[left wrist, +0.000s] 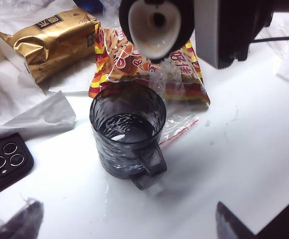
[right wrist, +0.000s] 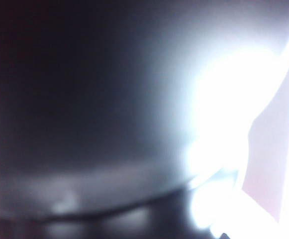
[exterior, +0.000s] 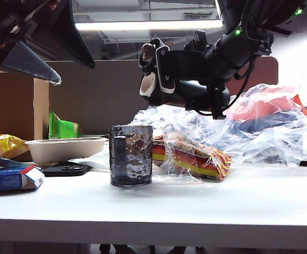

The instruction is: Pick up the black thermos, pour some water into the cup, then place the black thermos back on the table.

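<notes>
The pouring step is in hand: the right gripper [exterior: 208, 69] has its fingers clamped on the matte black thermos [exterior: 182, 74], tipped level above the cup [exterior: 131, 155], pale spout [left wrist: 154, 27] facing sideways. Next I expect it must tilt more. The dimpled smoky cup stands on the white bench [exterior: 195, 203]. The left gripper [exterior: 24, 47], up beside the cup, has fingers apart.

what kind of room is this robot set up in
Probably an office or lab. Behind the white table runs a desk partition panel, with a long ceiling strip light above, and snack packets and a cardboard box clutter the top.
</notes>
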You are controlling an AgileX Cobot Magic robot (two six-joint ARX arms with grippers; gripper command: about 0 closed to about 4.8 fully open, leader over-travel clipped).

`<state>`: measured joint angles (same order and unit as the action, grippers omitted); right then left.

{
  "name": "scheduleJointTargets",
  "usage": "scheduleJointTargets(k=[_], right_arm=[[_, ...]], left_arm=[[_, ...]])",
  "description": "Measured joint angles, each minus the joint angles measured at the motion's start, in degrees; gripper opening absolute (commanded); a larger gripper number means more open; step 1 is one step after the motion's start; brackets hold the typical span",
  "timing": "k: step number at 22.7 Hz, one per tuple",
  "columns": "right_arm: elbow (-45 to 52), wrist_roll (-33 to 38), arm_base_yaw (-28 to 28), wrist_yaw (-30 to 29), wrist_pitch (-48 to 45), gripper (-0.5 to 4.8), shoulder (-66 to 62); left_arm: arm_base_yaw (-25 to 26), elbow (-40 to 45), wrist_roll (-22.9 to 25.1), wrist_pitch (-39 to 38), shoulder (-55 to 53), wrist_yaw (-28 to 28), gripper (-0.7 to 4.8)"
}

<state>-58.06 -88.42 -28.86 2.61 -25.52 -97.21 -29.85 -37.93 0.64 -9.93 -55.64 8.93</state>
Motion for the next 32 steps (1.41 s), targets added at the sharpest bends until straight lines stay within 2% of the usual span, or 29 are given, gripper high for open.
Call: scheduleJointTargets(k=[3, 5, 12, 16, 32], right_arm=[[-0.07, -0.17, 0.00, -0.13, -5.64, 1.79, 0.00], [-0.07, -0.17, 0.00, -2.49, -7.08, 1.79, 0.00], [-0.07, -1.68, 0.00, -2.64, -7.10, 1.75, 0.00], [-0.07, -10.08, 0.04, -2.64, -7.10, 1.72, -0.28], [-0.07, -13.68, 0.07, -3.96, -7.61, 1.65, -0.28]], left_arm=[[0.00, 0.00, 1.09, -1.25, 0.00, -0.09, 4.79], [0.00, 0.00, 1.29, -1.88, 0.00, -0.11, 4.79], [0.00, 0.00, 1.29, -2.05, 0.00, -0.13, 4.79], [0.00, 0.00, 1.29, -3.26, 0.00, -0.13, 4.79], [0.00, 0.00, 1.29, -3.67, 0.00, -0.15, 4.79]])
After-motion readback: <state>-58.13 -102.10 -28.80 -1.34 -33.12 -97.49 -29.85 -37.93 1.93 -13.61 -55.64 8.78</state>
